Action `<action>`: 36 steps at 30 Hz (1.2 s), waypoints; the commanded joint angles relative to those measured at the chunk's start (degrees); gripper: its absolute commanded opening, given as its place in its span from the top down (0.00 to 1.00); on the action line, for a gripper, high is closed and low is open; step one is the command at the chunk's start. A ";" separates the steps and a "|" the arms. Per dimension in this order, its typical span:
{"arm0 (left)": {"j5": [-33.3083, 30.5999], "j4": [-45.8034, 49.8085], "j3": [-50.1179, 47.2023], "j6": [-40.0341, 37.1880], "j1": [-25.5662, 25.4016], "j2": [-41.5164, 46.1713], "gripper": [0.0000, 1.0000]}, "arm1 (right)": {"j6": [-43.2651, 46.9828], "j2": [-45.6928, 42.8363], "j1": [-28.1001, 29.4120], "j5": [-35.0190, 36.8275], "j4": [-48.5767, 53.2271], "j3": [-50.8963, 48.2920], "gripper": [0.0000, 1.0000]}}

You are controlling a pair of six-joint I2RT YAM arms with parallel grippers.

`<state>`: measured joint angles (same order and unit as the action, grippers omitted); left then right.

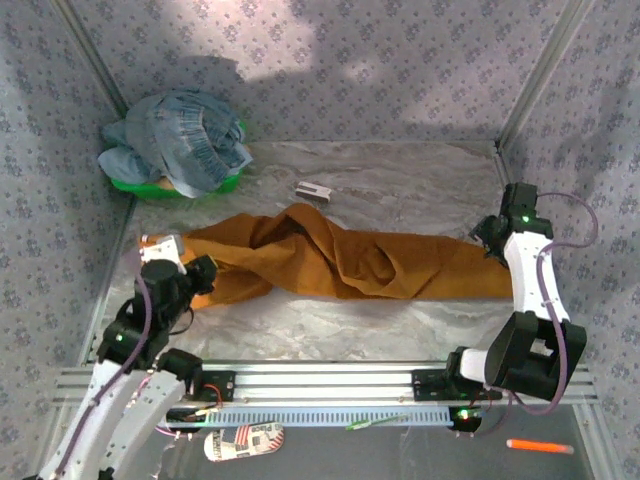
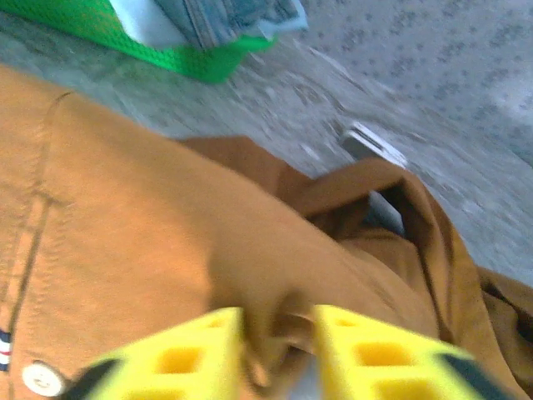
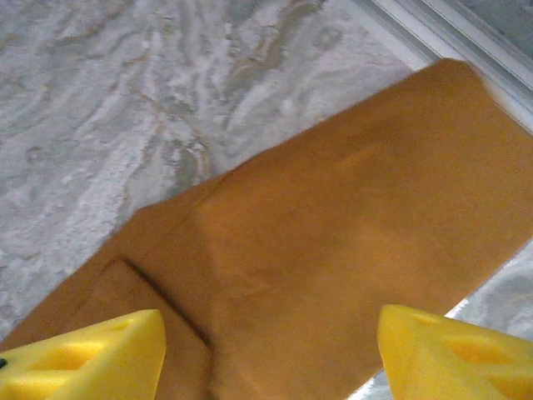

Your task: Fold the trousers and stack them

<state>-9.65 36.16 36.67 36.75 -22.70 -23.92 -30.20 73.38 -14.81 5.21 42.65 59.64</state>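
Note:
The ochre-orange trousers lie stretched across the table, waist at the left and leg ends at the right, bunched into folds in the middle. My left gripper is high over the waist end. In the left wrist view its yellow fingers stand a little apart, with a loose ridge of the trousers rising between them and a white button at the lower left. My right gripper hangs over the leg ends. It is wide open well above the flat trouser leg, clamping nothing.
A green basket piled with blue jeans sits at the back left, seen close in the left wrist view as the basket. A small grey-white object lies behind the trousers. Patterned walls close in three sides. A metal rail runs along the near edge.

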 commanded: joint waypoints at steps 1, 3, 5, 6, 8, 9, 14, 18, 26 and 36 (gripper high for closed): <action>3.19 6.24 0.92 4.29 -2.02 4.81 0.46 | -0.02 -2.36 4.00 -2.01 -0.36 0.77 0.27; 2.60 9.90 3.30 4.99 -2.35 7.68 0.33 | 0.18 -3.42 7.33 -2.78 0.55 0.35 0.26; 1.63 12.55 6.20 4.62 -2.35 9.30 0.25 | 0.07 -4.36 11.34 -4.85 0.21 -1.27 0.26; 1.21 13.22 7.61 4.13 -2.33 9.18 0.23 | 0.08 -4.30 13.66 -5.20 0.22 -2.23 0.26; 0.60 13.58 9.51 2.97 -2.33 6.79 0.20 | -0.19 -3.43 16.20 -5.74 0.01 -4.10 0.25; 0.57 13.31 10.11 2.13 -2.32 4.59 0.20 | -0.57 -2.87 16.26 -6.57 -1.05 -5.42 0.25; 1.01 4.78 12.30 -0.76 -2.35 -9.57 0.19 | -1.52 1.62 17.73 -14.17 -4.94 -8.77 0.25; -3.08 0.03 14.63 -2.14 -2.31 -21.97 0.12 | -2.06 0.63 22.52 -13.30 -3.14 -9.51 0.22; -5.99 -5.50 11.56 -1.90 -0.74 -35.83 0.08 | -4.80 -4.78 29.20 -17.95 -2.71 -13.96 0.16; -3.80 -8.31 3.76 -0.91 0.55 -35.79 0.72 | -2.41 0.34 31.78 -19.29 -5.29 -11.31 0.29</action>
<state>-13.47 29.17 42.68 35.18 -22.48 -61.73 -33.65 71.07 16.53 -12.64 38.24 46.46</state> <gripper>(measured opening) 0.330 0.747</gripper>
